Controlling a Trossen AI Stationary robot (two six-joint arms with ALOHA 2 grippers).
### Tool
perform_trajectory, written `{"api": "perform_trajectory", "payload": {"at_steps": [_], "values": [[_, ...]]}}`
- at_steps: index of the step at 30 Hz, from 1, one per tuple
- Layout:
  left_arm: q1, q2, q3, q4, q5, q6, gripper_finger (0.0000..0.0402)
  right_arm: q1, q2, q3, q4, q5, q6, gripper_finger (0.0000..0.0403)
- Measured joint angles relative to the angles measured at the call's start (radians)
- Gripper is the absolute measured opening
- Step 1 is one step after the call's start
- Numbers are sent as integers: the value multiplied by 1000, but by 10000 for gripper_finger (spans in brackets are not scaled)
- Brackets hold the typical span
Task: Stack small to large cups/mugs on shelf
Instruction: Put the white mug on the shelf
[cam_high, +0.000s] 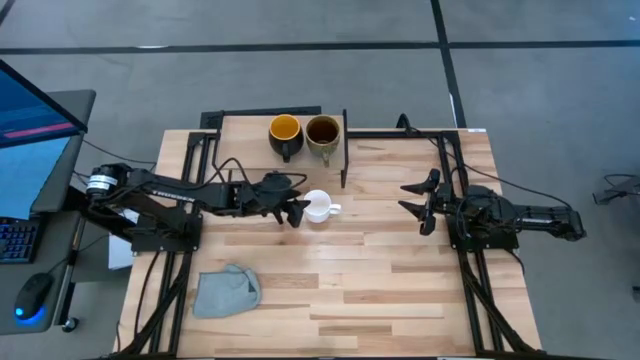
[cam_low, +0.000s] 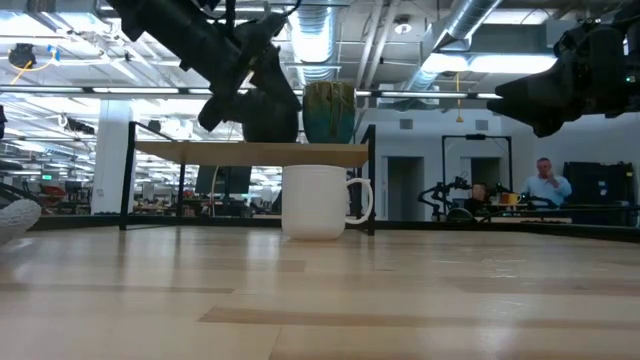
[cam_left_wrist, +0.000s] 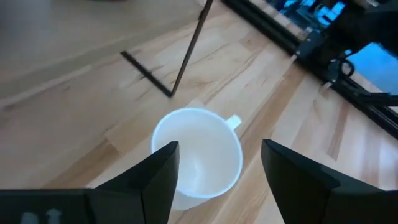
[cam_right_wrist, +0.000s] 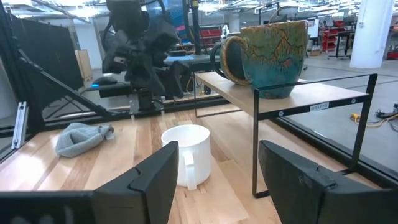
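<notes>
The small white mug (cam_high: 318, 207) stands upright on its base on the tabletop, in front of the shelf (cam_high: 245, 140). It also shows in the low view (cam_low: 318, 202). The dark mug with the orange inside (cam_high: 284, 130) and the olive mug with the brown inside (cam_high: 322, 131) stand side by side on the shelf board (cam_low: 250, 153). My left gripper (cam_left_wrist: 221, 146) is open and hovers above the white mug (cam_left_wrist: 198, 155), clear of its rim; in the low view (cam_low: 250, 100) it hangs well above the mug. My right gripper (cam_high: 420, 205) is open and empty at the table's right.
A grey-blue cloth (cam_high: 226, 290) lies crumpled near the table's front left. The shelf's thin black legs (cam_left_wrist: 186, 53) stand just beyond the white mug. Black frame rails run along the table's left and right sides. A monitor and keyboard sit off the table's left.
</notes>
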Motion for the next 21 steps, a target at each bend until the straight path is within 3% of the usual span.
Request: {"api": "perform_trajectory", "payload": {"at_steps": [14,21], "values": [[10,1,-1,-41,-34,-88,220,0,0,0,0,0,-5,244],[-22,1,-1,6,-46,-56,220,0,0,0,0,0,-9,244]]}}
